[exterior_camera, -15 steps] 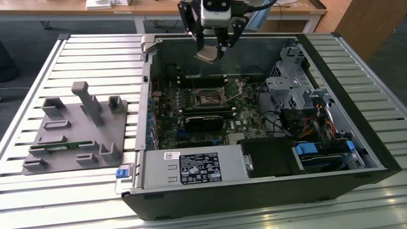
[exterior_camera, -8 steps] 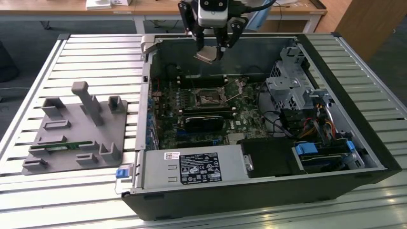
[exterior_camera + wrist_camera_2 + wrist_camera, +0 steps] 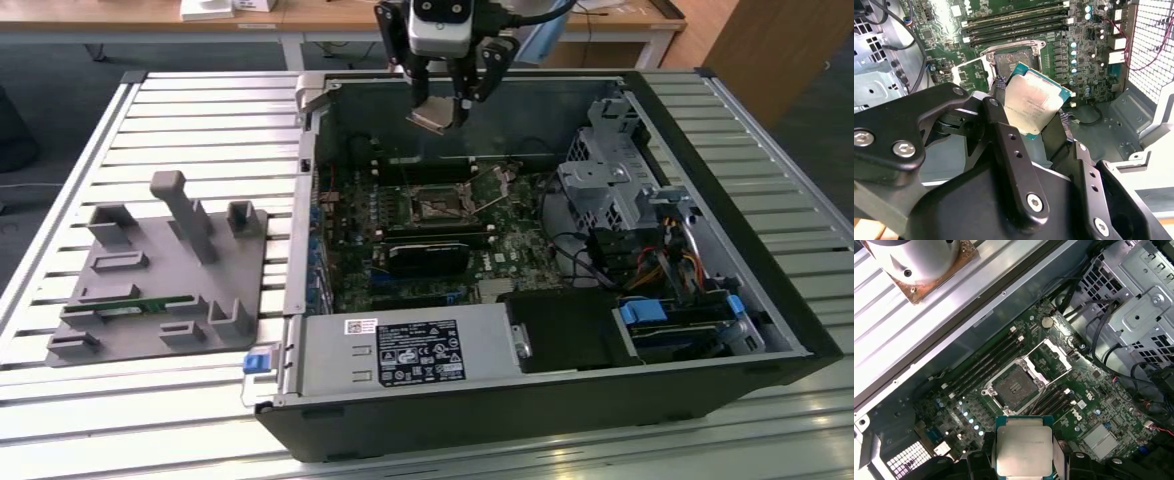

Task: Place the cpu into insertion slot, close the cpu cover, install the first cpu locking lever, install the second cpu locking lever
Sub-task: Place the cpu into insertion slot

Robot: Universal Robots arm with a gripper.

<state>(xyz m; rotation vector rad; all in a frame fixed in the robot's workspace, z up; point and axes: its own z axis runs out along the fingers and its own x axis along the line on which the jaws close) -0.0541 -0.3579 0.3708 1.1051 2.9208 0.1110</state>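
My gripper [image 3: 442, 106] hangs over the far part of the open computer case, shut on the cpu [image 3: 434, 118]. The cpu's [image 3: 1031, 100] silvery top is tilted between the two black fingers [image 3: 1004, 135]. In the first wrist view the cpu [image 3: 1023, 450] sits in the gripper [image 3: 1023, 454], apart from the insertion slot [image 3: 1015, 387]. The insertion slot [image 3: 437, 207] is a bare dark square on the green board, well below the gripper. The cpu cover [image 3: 1048, 358] stands swung open beside the slot. The slot [image 3: 1014, 60] lies just past the held cpu's edge.
A black graphics card [image 3: 427, 256] lies close to the slot on its near side. Memory slots [image 3: 1014, 22] run along its other side. A metal drive cage [image 3: 607, 185] with cables fills the exterior view's right. A grey fixture plate [image 3: 160, 280] lies outside the case.
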